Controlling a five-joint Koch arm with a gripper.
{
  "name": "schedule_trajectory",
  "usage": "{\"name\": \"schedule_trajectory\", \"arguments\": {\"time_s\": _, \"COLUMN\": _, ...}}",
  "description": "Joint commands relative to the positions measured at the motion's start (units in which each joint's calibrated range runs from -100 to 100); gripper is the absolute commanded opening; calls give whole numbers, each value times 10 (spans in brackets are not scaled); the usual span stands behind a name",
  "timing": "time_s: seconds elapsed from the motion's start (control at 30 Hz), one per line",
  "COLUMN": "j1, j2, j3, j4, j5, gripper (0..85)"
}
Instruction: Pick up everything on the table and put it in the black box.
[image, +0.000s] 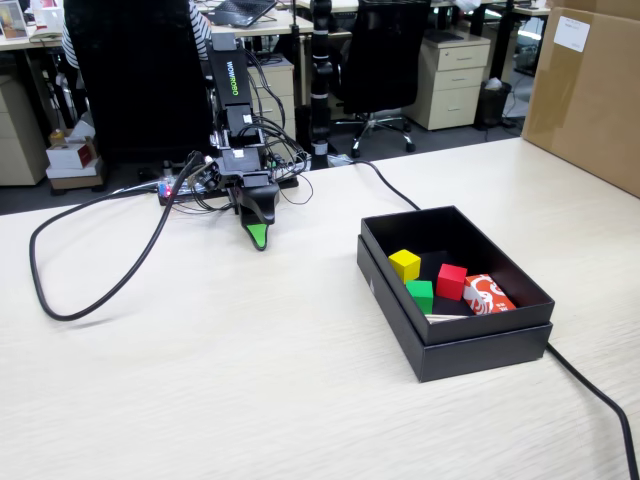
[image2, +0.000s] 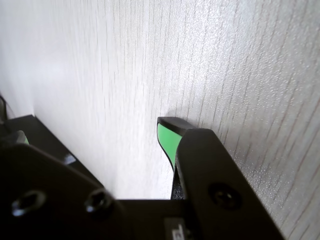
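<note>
Black box (image: 470, 345) sits open toward the right of the table (image: 250, 380) in the fixed view, well apart from the arm, and it already holds what looks like all the loose things: a yellow block (image: 405, 264), a red block (image: 451, 281), a green block (image: 420, 295) and a red-and-white carton (image: 488, 294) against its near right wall. Apart from a black cable (image: 95, 285) looping across the left side and another running past the box, the tabletop shows nothing left to collect.

Judging by that, the gathering step looks finished and the arm is at rest near its base. Its fingers (image: 258, 232) point down at the wood; in the wrist view they (image2: 176, 141) overlap, green pad behind black, so I cannot tell whether they are apart or closed. Nothing shows between them.

Any next move calls only for checking that no object hides outside both views.
</note>
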Motion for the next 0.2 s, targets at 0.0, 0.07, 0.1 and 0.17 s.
{"name": "schedule_trajectory", "arguments": {"time_s": 0.0, "j1": 0, "j2": -1, "j3": -22, "j4": -18, "j5": -5, "gripper": 501}}
{"name": "schedule_trajectory", "arguments": {"time_s": 0.07, "j1": 0, "j2": -1, "j3": -22, "j4": -17, "j5": -5, "gripper": 501}}
{"name": "schedule_trajectory", "arguments": {"time_s": 0.1, "j1": 0, "j2": -1, "j3": -22, "j4": -17, "j5": -5, "gripper": 501}}
{"name": "schedule_trajectory", "arguments": {"time_s": 0.17, "j1": 0, "j2": -1, "j3": -22, "j4": -18, "j5": -5, "gripper": 501}}
